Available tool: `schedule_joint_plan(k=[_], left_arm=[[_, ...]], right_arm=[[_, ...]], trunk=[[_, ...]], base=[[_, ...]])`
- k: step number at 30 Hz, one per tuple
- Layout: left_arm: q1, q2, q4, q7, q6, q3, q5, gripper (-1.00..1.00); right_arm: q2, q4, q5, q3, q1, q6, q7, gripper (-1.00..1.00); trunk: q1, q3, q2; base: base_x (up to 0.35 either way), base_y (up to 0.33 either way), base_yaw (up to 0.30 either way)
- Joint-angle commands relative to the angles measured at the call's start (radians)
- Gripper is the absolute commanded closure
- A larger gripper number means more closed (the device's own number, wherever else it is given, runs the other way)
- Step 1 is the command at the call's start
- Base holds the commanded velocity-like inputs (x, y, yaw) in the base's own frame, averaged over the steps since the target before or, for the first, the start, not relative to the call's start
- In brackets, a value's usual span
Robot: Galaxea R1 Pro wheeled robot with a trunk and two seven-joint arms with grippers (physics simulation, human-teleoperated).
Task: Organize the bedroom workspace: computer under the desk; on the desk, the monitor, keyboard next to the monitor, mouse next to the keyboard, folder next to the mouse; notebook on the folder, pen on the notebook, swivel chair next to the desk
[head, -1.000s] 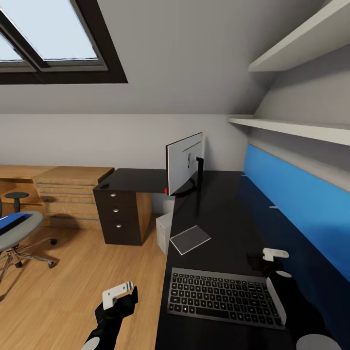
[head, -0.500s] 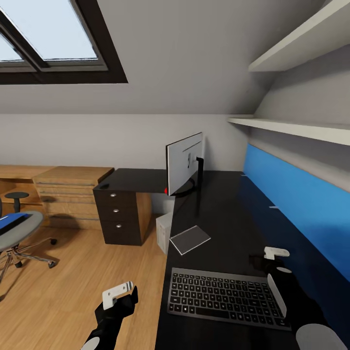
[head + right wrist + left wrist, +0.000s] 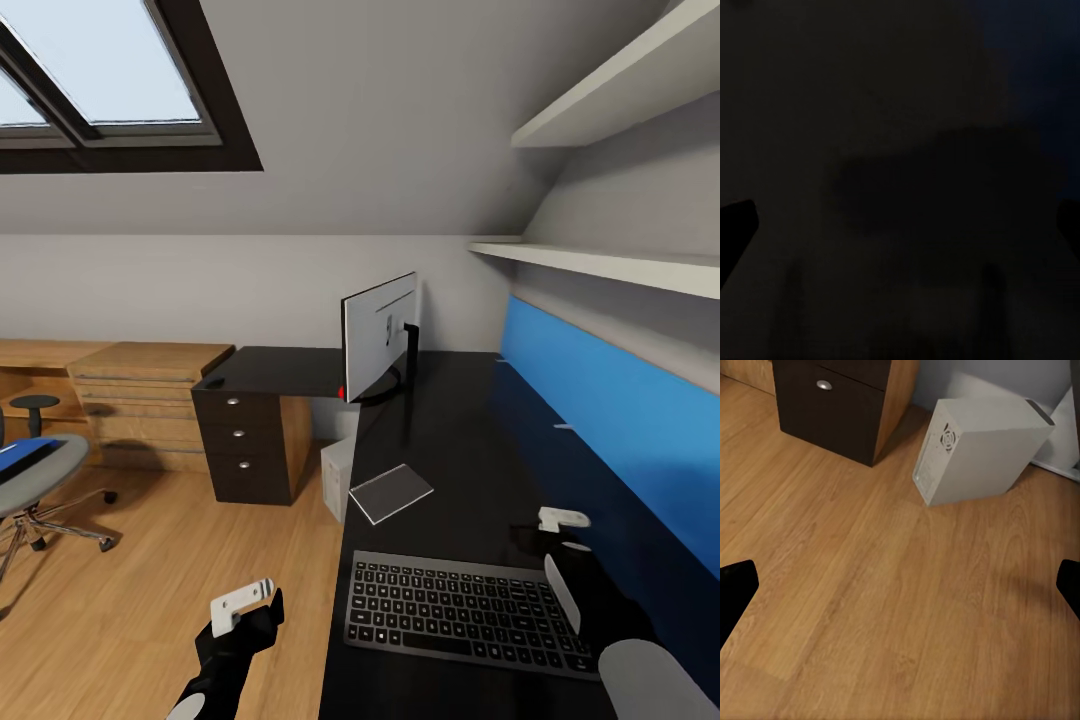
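The black-topped desk [image 3: 450, 440] runs along the blue back panel. On it stand the monitor [image 3: 380, 335], seen from its silver back, the dark keyboard [image 3: 460, 605] near me and the thin notebook [image 3: 390, 492] between them. A thin pale stick, probably the pen [image 3: 563, 427], lies by the panel. The computer [image 3: 337, 478] [image 3: 975, 450] stands on the floor under the desk. The swivel chair [image 3: 45, 480] with the blue folder [image 3: 25, 450] on its seat is at the far left. My left gripper [image 3: 245, 605] hangs open over the floor. My right gripper [image 3: 560, 550] is open, low over the desk beside the keyboard's right end.
A dark drawer unit [image 3: 245, 440] [image 3: 840, 405] carries the desk's far corner. Light oak drawers [image 3: 150, 400] stand along the back wall. White shelves [image 3: 600, 262] hang above the desk. Wood floor [image 3: 150, 600] lies between chair and desk.
My right arm has crept slightly toward the keyboard's right end. The left arm, the camera and the desk's things have stayed put.
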Motion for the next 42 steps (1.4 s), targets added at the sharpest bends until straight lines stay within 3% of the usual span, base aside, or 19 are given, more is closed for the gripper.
schedule_joint_plan(k=[1, 33, 42], left_arm=[[0.0, 0.001, -0.002, 0.007, 0.003, -0.001, 0.006, -1.0], [0.0, 0.001, -0.002, 0.007, 0.001, -0.002, 0.006, -1.0], [0.0, 0.0, -0.002, 0.006, 0.002, -0.002, 0.006, -1.0]], right_arm=[[0.0, 0.004, -0.001, 0.0, -0.003, 0.006, -0.003, -1.0], [-0.014, 0.024, -0.002, 0.0, -0.02, 0.09, -0.005, -1.0], [-0.014, 0.024, -0.002, 0.0, -0.02, 0.093, -0.006, -1.0]], trunk=[[0.0, -0.001, -0.001], [0.0, -0.001, -0.001], [0.0, -0.001, -0.001]], base=[[0.0, 0.0, 0.0], [-0.001, 0.0, 0.0], [-0.148, 0.0, 0.0]])
